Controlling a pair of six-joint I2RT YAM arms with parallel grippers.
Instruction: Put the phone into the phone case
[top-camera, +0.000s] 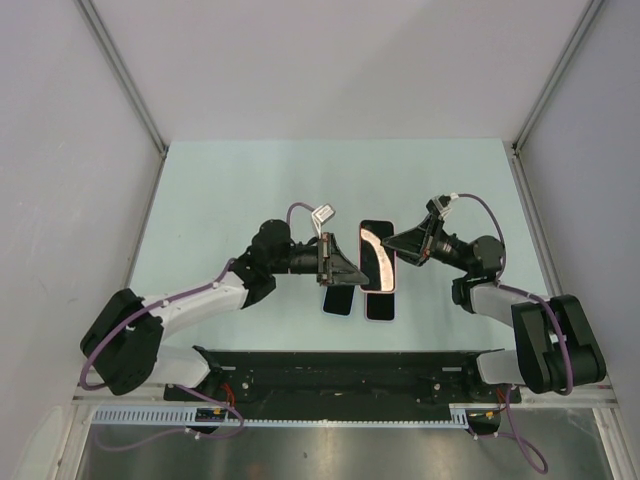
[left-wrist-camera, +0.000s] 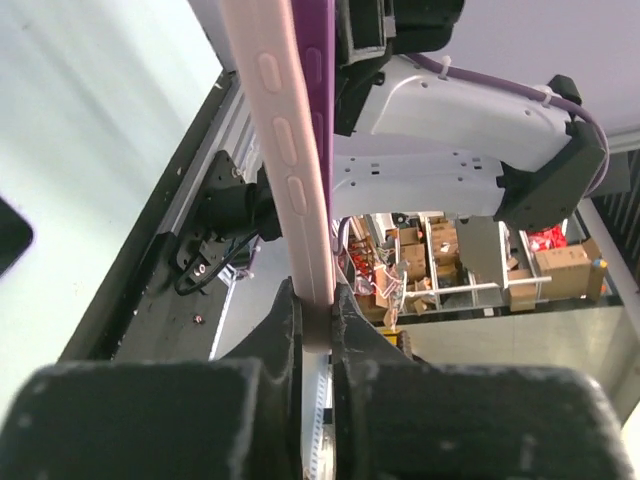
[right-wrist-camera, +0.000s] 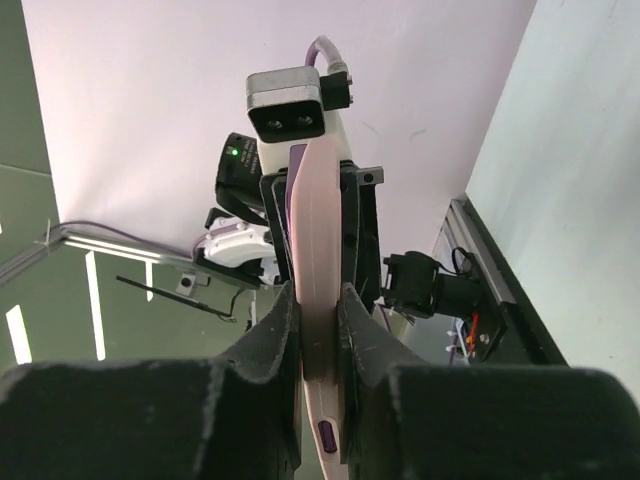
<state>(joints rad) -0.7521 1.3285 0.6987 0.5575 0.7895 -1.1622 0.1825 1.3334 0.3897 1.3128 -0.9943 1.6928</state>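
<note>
Two grips on one part: your left gripper (top-camera: 352, 272) is clamped on one long edge of the pink phone case (top-camera: 381, 308), and your right gripper (top-camera: 392, 243) is clamped on the opposite edge. The case sits between them over the middle of the table (top-camera: 230, 190). It looks lifted, but I can't confirm clearance from these views.

Step, my read: you're seating the phone in the case. Both wrist cams show a purple slab (left-wrist-camera: 312, 100) tight against the pink rim. I take that as the phone, at least partly in. From above, the case opening shows a dark face. Can't tell whether every corner is snapped home.

Next move, my guess: hold one side steady and work the rim over the phone edge on the other, corner by corner. You've got very little pinch area on that thin rim, so a slip is the risk.

One more: a dark flat rounded item (top-camera: 339, 301) lies on the table just under your left gripper. Can't tell what it is.
</note>
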